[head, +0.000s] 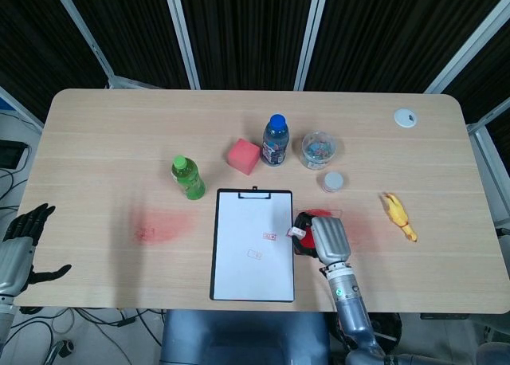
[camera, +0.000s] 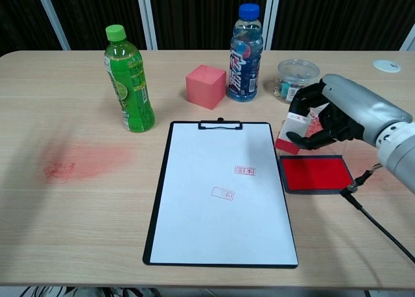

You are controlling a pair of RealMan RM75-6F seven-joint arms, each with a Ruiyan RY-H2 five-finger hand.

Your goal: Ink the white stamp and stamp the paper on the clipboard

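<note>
My right hand (camera: 334, 112) grips the white stamp (camera: 290, 133), whose base is red with ink. It hangs in the air above the gap between the red ink pad (camera: 316, 174) and the right edge of the clipboard (camera: 222, 191). From above, the right hand (head: 325, 236) covers most of the ink pad (head: 301, 220), with the stamp (head: 296, 232) at its left. The white paper (head: 253, 241) carries two faint red stamp marks. My left hand (head: 20, 241) sits off the table's left edge, fingers spread, holding nothing.
A green bottle (camera: 130, 80), pink cube (camera: 206, 86), blue-capped bottle (camera: 245, 54), clear jar (camera: 297, 80) and small white-lidded pot (head: 332, 181) stand behind the clipboard. A yellow toy (head: 399, 215) lies right. A red smear (camera: 81, 162) stains the table left. A black cable (camera: 379, 229) trails front right.
</note>
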